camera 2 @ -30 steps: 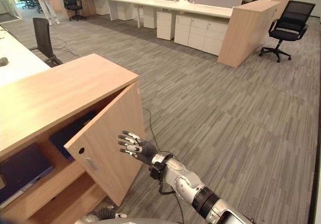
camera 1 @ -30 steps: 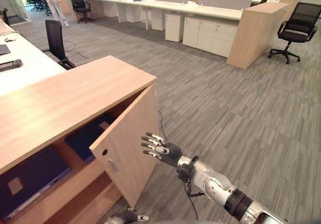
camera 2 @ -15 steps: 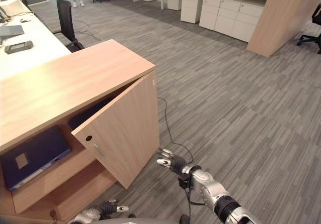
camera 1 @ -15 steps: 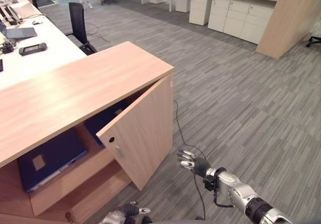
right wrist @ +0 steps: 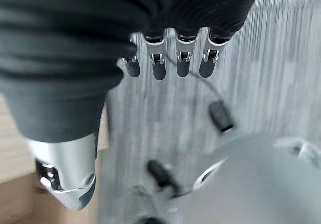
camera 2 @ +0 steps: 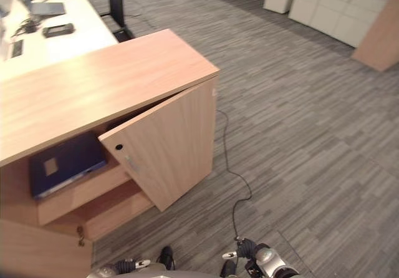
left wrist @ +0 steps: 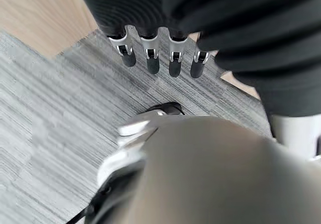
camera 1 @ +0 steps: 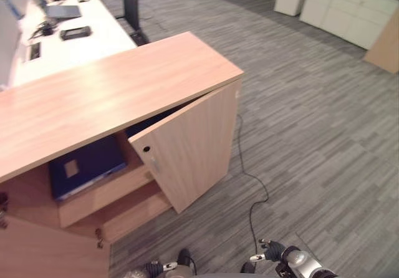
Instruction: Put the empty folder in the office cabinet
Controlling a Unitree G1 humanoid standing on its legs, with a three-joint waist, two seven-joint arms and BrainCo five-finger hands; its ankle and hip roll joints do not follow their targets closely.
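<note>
A dark blue folder point(camera 1: 87, 166) lies flat on the upper shelf inside the light wood office cabinet point(camera 1: 118, 85). The cabinet's right door point(camera 1: 187, 147) stands partly open in front of that shelf. My right hand point(camera 1: 274, 252) hangs low above the grey carpet, well away from the door, its fingers point(right wrist: 183, 58) straight and holding nothing. At my side my left hand point(camera 1: 153, 268) is also lowered, with fingers point(left wrist: 150, 53) straight and nothing in them.
The cabinet's left door point(camera 1: 43, 247) swings out at the lower left. A white desk point(camera 1: 68, 47) with a laptop point(camera 1: 61, 11) stands behind the cabinet, a black chair point(camera 1: 132, 7) beside it. White drawer units point(camera 1: 340, 10) line the far right. Carpet stretches to the right.
My right hand has drawn back from the cabinet door and dropped to the lower edge of the picture. The camera has tilted down and shifted; the folder stays on the shelf.
</note>
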